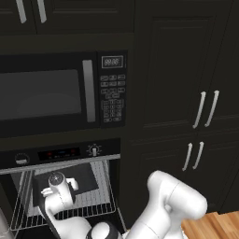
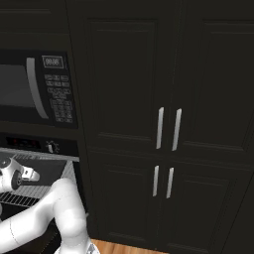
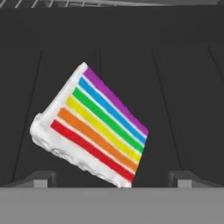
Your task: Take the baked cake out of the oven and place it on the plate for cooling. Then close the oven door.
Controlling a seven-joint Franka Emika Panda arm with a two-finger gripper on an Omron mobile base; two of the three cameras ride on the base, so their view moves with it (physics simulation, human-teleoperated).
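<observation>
Cake slice (image 3: pixel 89 127) lying flat on the dark tray (image 3: pixel 183 87) inside the oven (image 1: pixel 65 186), left of centre and ahead of the wide-open gripper (image 3: pixel 111 179) tips; line up with it, lower over the tray, straddle the rainbow-striped wedge evenly, close gently; avoid crushing frosting.

A silver wire rack (image 1: pixel 100 200) in the oven (image 1: pixel 60 186) carries 1 dark flat tray (image 3: pixel 183 96); 1 rainbow-layered cake slice (image 3: pixel 92 127) lies on it.

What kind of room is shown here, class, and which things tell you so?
Most likely a kitchen: a black microwave with keypad, a black built-in oven with wire racks, and dark cabinets with silver handles.
</observation>
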